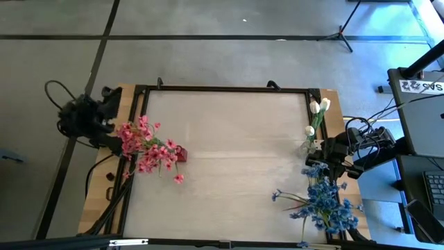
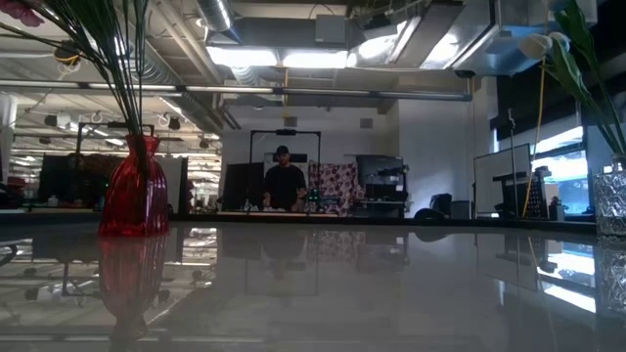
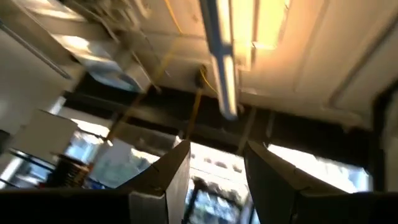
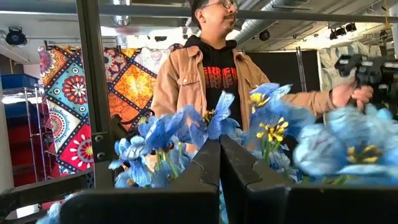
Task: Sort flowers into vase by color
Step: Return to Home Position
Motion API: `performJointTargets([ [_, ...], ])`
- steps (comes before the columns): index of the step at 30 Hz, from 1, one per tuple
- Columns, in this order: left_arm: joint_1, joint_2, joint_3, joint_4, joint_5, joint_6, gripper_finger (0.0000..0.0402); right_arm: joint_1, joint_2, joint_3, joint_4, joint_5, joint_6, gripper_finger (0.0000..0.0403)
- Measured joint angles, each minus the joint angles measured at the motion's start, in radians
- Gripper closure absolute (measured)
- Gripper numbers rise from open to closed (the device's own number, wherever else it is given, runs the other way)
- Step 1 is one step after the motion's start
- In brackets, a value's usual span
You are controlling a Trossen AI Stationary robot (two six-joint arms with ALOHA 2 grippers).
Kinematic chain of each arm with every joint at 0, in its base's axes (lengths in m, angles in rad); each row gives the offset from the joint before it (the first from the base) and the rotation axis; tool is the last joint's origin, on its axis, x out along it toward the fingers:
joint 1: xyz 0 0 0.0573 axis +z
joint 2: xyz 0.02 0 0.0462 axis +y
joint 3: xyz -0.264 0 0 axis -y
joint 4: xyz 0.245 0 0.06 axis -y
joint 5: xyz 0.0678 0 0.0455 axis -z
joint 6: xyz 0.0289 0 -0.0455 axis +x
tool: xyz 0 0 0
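1. The cluster of small blue fabric blooms on thin green stems (image 1: pixel 322 201) stands bunched just ahead of the right claw (image 4: pixel 219 158), toward the table's near right corner. Their vase is hidden under the blooms (so its colour cannot be told).
2. The right claw sits at the table's right edge, its dark fingers pressed together with nothing between them.
3. Just beside that claw on its other flank, the white tulip-like buds (image 1: pixel 319 106) rise from a clear glass vase (image 1: pixel 310 144).
4. Well apart from it, across the table, the sprigs of small pink blooms (image 1: pixel 147 144) stand in a glossy red glass vase (image 2: pixel 132 191). They are near the left claw (image 3: pixel 216 165), which is spread and empty, tipped up toward the ceiling beyond the left edge.
5. No loose stem shows on the pale table top (image 1: pixel 229 139), so the sorting looks finished and the step in hand is likely the retreat to rest.
6. The next move calls for the right arm to draw back without snagging the blue blooms.
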Motion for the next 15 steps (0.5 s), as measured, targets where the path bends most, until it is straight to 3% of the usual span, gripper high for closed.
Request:
performJointTargets([
  [6,0.017,0.000,-0.211,0.292,-0.089,0.136,0.0256,0.000,0.000,0.000,-0.035,-0.008,0.000,0.0402],
  [11,0.053,0.000,-0.406,0.497,-0.129,0.129,0.0256,0.000,0.000,0.000,-0.047,-0.008,0.000,0.0402],
  [15,0.093,0.002,-0.423,0.446,-0.206,0.053,0.0256,0.000,0.001,0.000,-0.054,-0.008,0.000,0.0402],
])
